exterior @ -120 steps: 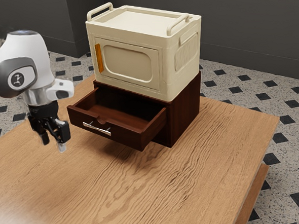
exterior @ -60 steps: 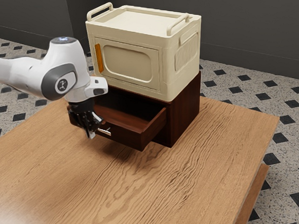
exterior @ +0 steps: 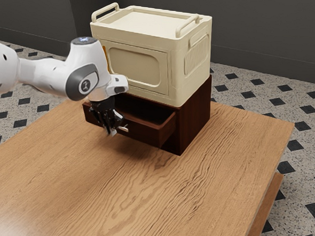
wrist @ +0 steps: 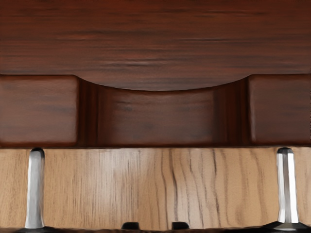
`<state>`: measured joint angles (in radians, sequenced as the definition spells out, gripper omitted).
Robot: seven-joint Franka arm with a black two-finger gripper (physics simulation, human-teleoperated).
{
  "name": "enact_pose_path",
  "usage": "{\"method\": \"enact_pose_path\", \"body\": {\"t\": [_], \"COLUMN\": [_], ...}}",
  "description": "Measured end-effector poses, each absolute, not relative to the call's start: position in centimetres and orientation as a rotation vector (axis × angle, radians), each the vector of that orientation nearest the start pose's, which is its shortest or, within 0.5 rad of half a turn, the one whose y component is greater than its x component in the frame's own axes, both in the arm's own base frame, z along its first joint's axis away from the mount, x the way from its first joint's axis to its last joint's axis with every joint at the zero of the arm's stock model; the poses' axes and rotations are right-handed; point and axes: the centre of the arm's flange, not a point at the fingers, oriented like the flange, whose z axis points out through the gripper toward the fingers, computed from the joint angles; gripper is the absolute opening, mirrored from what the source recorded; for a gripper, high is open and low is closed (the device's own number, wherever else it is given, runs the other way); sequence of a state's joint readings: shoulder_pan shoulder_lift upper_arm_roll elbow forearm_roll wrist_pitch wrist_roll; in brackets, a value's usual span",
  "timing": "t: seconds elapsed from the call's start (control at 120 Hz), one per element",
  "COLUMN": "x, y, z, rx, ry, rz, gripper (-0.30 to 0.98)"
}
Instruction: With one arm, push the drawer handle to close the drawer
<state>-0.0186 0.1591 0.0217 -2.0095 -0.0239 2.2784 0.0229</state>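
In the exterior view my gripper [exterior: 113, 131] is at the front of the dark brown drawer [exterior: 144, 134], by its silver handle [exterior: 124, 129]; it hides much of the handle. Its fingers stand apart, not closed around the bar. The drawer is partly out of its brown cabinet [exterior: 193, 117]. Seen from the wrist view, the drawer's notched front edge [wrist: 163, 116] crosses the middle, with a handle post [wrist: 36, 189] at either side. Two dark tips of the gripper [wrist: 155, 226] appear between the posts, with a gap between them.
A cream storage box [exterior: 139, 66] with top rails and an orange door handle sits on the brown cabinet. Both stand on a wooden table [exterior: 196, 184], whose edge runs along the exterior view's right.
My hand has moved from the exterior view's left up to the drawer front and onward toward the cabinet. Over the last half second the drawer has slid partway inward with its handle.
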Motion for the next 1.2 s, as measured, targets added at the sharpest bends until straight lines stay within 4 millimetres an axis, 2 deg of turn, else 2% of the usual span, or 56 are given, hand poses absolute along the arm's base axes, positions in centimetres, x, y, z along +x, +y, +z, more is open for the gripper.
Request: {"method": "enact_pose_path", "body": {"t": [0.325,0.692,0.825,0.883,0.95,0.992,1.025,1.092,1.142,1.2], "x": [64.8,68.9,68.6,64.4,58.5,56.1,55.0,55.1,56.0,56.9], "y": [0.0,-0.3,-0.5,-0.8,-1.2,-1.6,-2.0,-2.5,-2.2,-1.3], "z": [39.2,39.0,38.9,39.9,42.5,45.0,46.9,52.6,57.4,61.1], "rx": [-3.137,-3.125,-3.116,-3.131,-3.141,-3.149,-3.162,-3.189,-3.203,-3.218], "ry": [0.019,0.04,0.068,0.064,0.059,0.052,0.042,0.018,-0.002,-0.036], "rz": [-0.288,-0.363,-0.361,-0.316,-0.293,-0.298,-0.301,-0.348,-0.389,-0.383], "gripper": [0.02,0.03,0.03,0.06,0.13,0.22,0.29,0.4,0.46,0.51]}}
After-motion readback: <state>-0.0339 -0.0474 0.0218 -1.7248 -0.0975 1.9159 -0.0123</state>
